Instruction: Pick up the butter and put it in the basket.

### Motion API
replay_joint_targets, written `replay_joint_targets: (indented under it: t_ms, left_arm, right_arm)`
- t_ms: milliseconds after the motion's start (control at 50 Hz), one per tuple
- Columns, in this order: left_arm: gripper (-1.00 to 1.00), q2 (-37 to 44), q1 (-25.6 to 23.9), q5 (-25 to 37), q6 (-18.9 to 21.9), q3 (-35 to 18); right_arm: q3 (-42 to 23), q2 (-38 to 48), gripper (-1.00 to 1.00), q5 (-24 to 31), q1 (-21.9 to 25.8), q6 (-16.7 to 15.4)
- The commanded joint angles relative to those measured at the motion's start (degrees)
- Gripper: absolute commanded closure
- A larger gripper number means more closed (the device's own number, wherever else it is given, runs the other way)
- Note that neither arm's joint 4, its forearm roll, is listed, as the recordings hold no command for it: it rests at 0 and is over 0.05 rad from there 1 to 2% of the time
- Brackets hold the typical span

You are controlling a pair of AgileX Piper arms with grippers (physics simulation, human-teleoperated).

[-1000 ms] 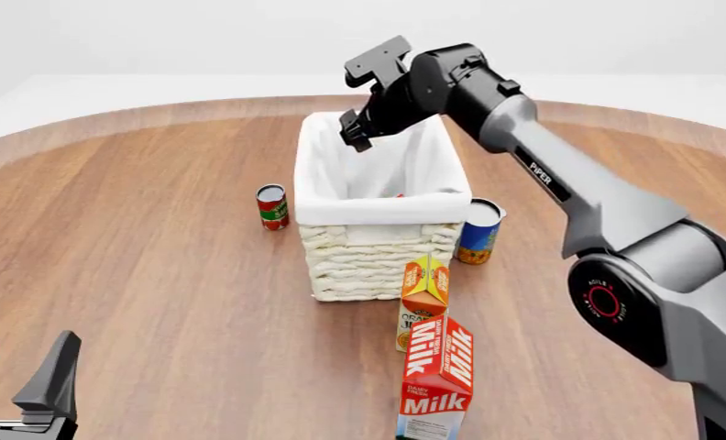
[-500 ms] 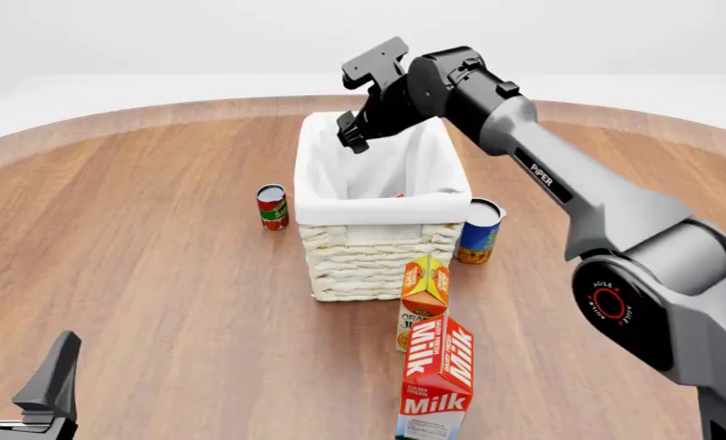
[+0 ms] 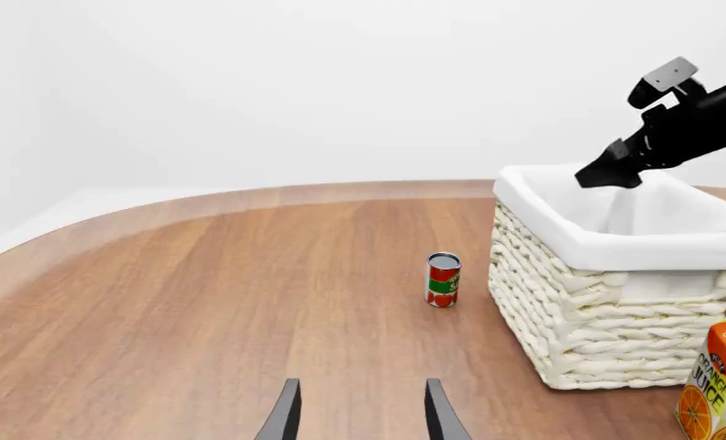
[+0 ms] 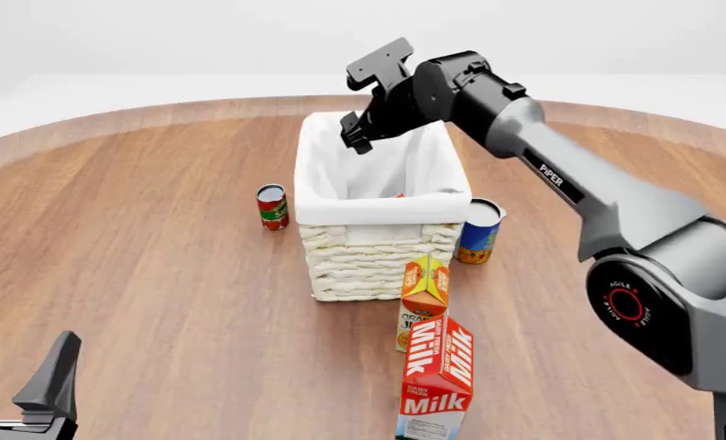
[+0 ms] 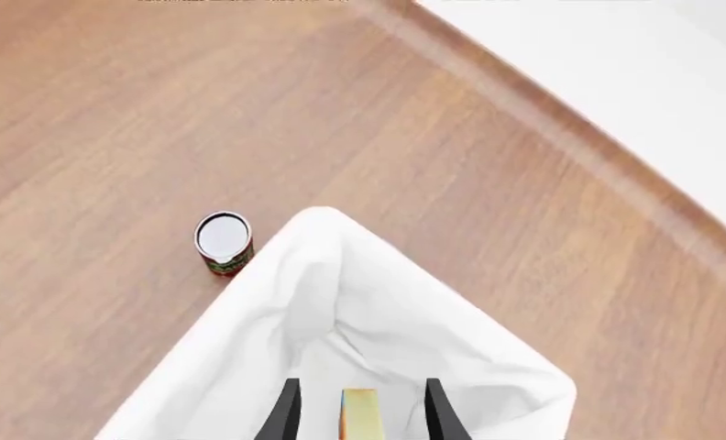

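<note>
The right pincer (image 4: pixel 366 96) hangs above the basket (image 4: pixel 376 240) with its jaws spread and nothing between them. Deep inside, a sliver of red and orange that is likely the butter (image 4: pixel 399 195) lies against the near lining, so the delivery looks done. The left pincer (image 3: pixel 360 417) rests open and empty low over the bench (image 4: pixel 143 275).

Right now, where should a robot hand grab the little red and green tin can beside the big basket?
Grip the small red and green tin can across its round side, about halfway up: it stands upright, so fingers on opposite sides should hold it level. Come from above or from the side away from the cream wicker basket, since the gap between them looks narrow.
</note>
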Motion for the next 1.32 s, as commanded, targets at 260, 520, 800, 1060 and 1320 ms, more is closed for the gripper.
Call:
replay_joint_targets:
  t_ms: [260, 520, 800, 1060, 1320]
  left_arm:
    - [-1.00, 0.0, 0.0, 0.0, 0.0, 0.0]
    - [-1.00, 0.0, 0.0, 0.0, 0.0, 0.0]
    - [-1.00, 0.0, 0.0, 0.0, 0.0, 0.0]
    - [-1.00, 0.0, 0.0, 0.0, 0.0, 0.0]
    - [-1.00, 0.0, 0.0, 0.0, 0.0, 0.0]
  right_arm:
    - [4.3, -3.2, -1.00, -3.3, 0.9, -0.2]
    - [6.3, -4.4, -1.00, -4.9, 1.7, -0.1]
    - [11.3, -7.5, -1.00, -7.9, 3.4, -0.2]
    - [12.0, -8.0, -1.00, -8.4, 3.3, -0.4]
    - [12.0, -8.2, -1.00, -8.5, 3.6, 0.0]
